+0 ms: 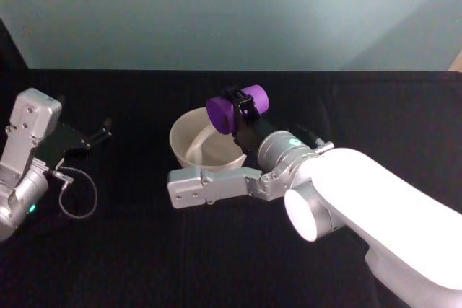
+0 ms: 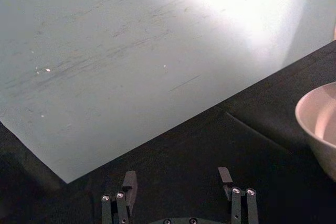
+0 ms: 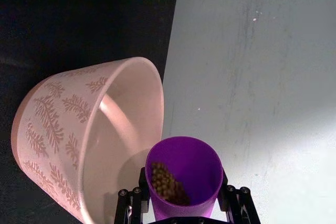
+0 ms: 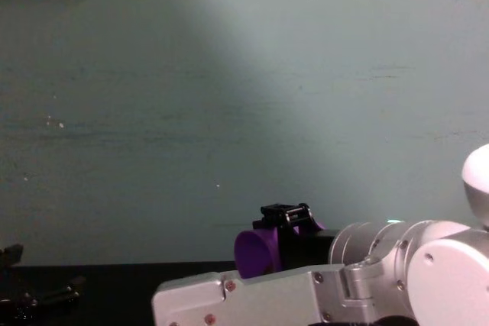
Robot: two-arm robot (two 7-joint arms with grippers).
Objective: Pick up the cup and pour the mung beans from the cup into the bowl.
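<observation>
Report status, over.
Right end effector shut on cup, mung beans inside, tipped at rim of bowl. Left end effector open, parked left. Nothing blocking the pour.

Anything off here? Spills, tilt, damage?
Nothing stands out. The cup is tipped sideways at the rim of the bowl in the right pincer, which fits pouring. The mung beans sit inside it, and none lie spilled on the black table. The left pincer rests open at the table's left.
</observation>
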